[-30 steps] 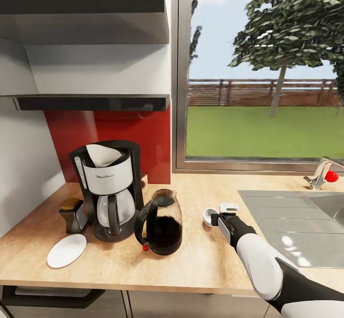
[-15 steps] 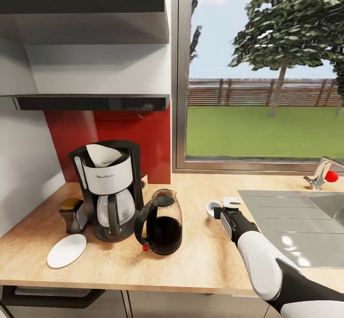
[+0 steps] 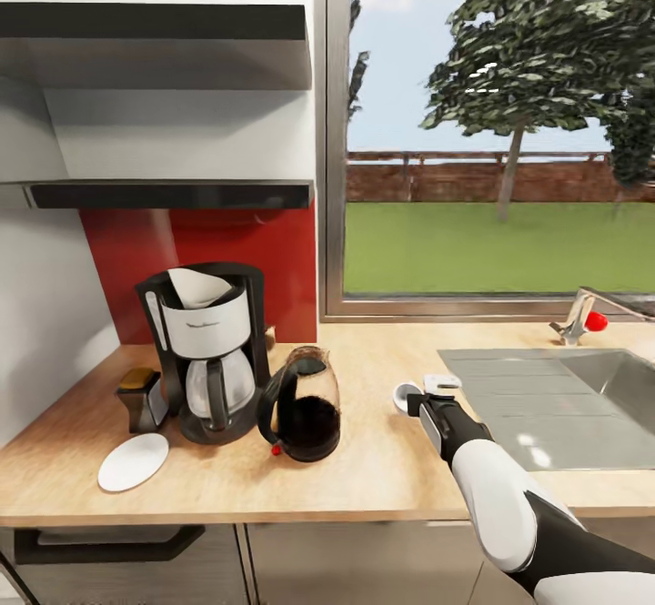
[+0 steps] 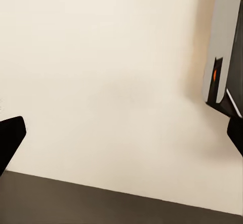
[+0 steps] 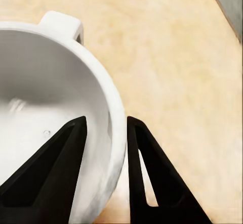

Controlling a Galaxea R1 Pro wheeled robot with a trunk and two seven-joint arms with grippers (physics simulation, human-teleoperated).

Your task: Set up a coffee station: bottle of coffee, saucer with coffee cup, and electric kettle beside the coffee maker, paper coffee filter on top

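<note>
Along the worktop point(image 3: 382, 487), from its left end, lay a white saucer point(image 3: 133, 462) flat near the front edge. Behind it stood a small dark bottle of coffee point(image 3: 141, 398) with a tan lid, just beside the coffee maker point(image 3: 208, 350), which stood upright near the back wall with a paper coffee filter point(image 3: 195, 287) sitting in its open top. Just right of the coffee maker stood the electric kettle point(image 3: 301, 403), upright, its handle turned toward the front-left.

Further right, near the sink point(image 3: 555, 400), the right end effector point(image 3: 426, 396) held the white coffee cup point(image 3: 405, 398) close above the wood. In the right wrist view the cup point(image 5: 55, 128) showed its open mouth toward the camera, handle pointing away from the fingers point(image 5: 61, 173), which pinched the rim, one inside the bowl and one outside.

The left wrist view showed pale wall and two dark fingertips point(image 4: 10, 138) set wide apart, holding nothing.
</note>
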